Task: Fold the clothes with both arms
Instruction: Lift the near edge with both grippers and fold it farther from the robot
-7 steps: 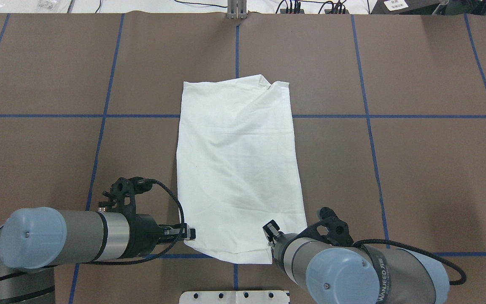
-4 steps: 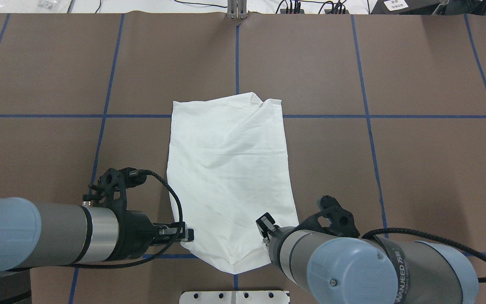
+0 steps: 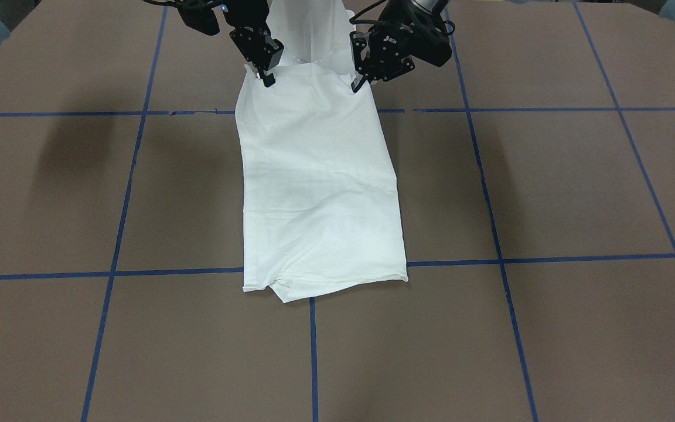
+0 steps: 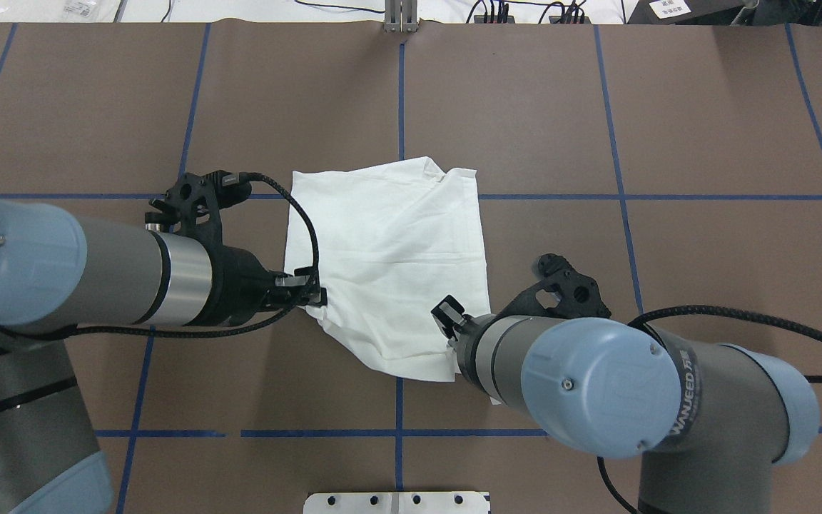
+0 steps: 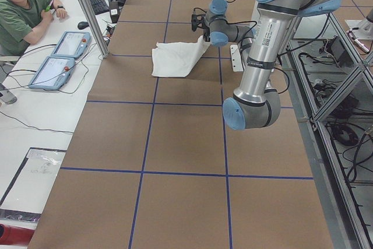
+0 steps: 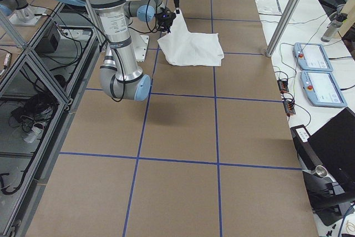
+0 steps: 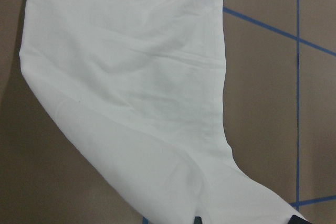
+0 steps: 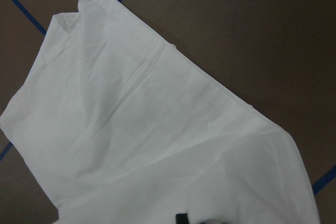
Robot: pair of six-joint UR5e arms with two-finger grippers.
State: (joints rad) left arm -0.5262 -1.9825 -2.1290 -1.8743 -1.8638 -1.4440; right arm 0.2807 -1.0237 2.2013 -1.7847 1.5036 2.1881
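At the table's [image 4: 668, 285] near edge, by the white base plate [image 4: 397, 502], both arms reach in. The left gripper [image 4: 309, 294] is pinched closed on one near corner of the shirt [image 4: 389, 250], and the right gripper [image 4: 449, 321] is pinched closed on the other. That end is lifted off the table, and the cloth between the two pinches sags in a loose belly.

The grips look shallow, right at the cloth's edge, so a corner could slip free if either arm pulls faster or higher than the other. The sagging middle could touch down first and bunch under the fold. If the two arms travel unevenly, the fold would land skewed, with one side edge overhanging the other.

Farther out, the rest of the shirt lies flat along the table's middle line, well apart from both side edges and every corner. Only its own weight holds it there, so a forward carry may push the whole shirt toward the far edge instead of folding it.

At the shirt's far end a small crumpled flap [image 4: 443, 171] sticks up, and it would likely be trapped as a lump once covered.

No box, bin or basket shows in any view.
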